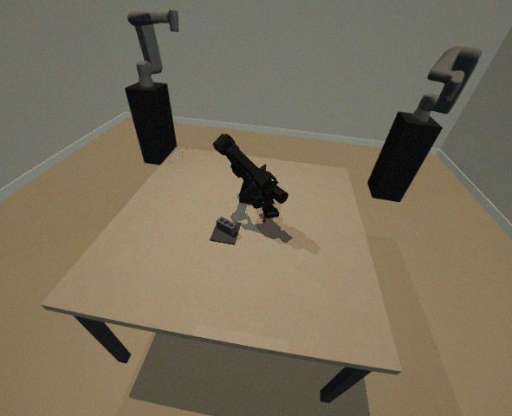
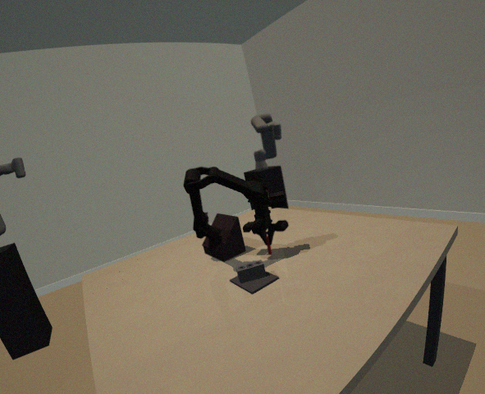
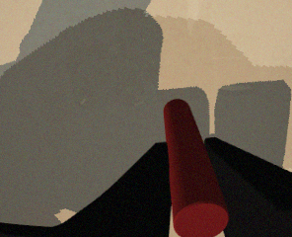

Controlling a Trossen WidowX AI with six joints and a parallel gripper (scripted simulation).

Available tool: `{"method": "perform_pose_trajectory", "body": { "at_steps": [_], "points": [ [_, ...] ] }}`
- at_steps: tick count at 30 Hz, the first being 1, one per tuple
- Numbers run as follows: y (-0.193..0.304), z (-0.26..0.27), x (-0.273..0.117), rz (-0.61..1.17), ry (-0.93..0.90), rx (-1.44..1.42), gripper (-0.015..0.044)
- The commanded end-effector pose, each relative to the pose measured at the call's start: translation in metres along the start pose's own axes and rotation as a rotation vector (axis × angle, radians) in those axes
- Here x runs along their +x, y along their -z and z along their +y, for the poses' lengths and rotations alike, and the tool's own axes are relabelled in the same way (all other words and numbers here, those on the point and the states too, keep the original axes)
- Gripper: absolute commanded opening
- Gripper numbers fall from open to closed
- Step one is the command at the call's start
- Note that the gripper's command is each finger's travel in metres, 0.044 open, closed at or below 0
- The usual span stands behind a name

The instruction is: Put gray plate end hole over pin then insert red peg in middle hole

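The gray plate (image 1: 226, 227) (image 2: 251, 273), a thick bar with a row of holes in its top, lies level on the dark base (image 1: 221, 238) (image 2: 253, 287). The pin cannot be made out in these views. My gripper (image 1: 265, 216) (image 2: 268, 240) (image 3: 185, 151) is shut on the red peg (image 1: 265, 220) (image 2: 269, 249) (image 3: 192, 173), beside the base. The peg is near upright between the fingertips, its lower end at or very near the table top. The fingers hide part of the peg in the top and exterior views.
The dark wedge-shaped block (image 2: 225, 237) at my arm's foot stands on the table (image 1: 202, 286) (image 2: 170, 331) behind the plate and base. Two gray arms stand on black pedestals (image 1: 152, 120) (image 1: 404, 156) beyond the table.
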State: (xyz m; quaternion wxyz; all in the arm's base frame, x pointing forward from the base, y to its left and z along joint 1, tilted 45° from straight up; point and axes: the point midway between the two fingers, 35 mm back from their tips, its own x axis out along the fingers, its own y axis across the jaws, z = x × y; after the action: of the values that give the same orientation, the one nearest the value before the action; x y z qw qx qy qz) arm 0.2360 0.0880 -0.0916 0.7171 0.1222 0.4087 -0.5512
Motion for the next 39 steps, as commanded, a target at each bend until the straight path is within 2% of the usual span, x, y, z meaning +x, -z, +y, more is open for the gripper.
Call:
{"method": "perform_pose_trajectory", "body": {
  "at_steps": [1,28,29,39],
  "points": [
    [0.0,0.0,-0.001,-0.005,-0.001,-0.005,0.0],
    [0.002,0.008,-0.081,0.0,-0.002,-0.006,0.0],
    [0.001,0.007,-0.072,-0.008,-0.002,-0.015,0.0],
    [-0.023,0.016,-0.075,0.002,-0.007,-0.017,0.0]
  ]
}}
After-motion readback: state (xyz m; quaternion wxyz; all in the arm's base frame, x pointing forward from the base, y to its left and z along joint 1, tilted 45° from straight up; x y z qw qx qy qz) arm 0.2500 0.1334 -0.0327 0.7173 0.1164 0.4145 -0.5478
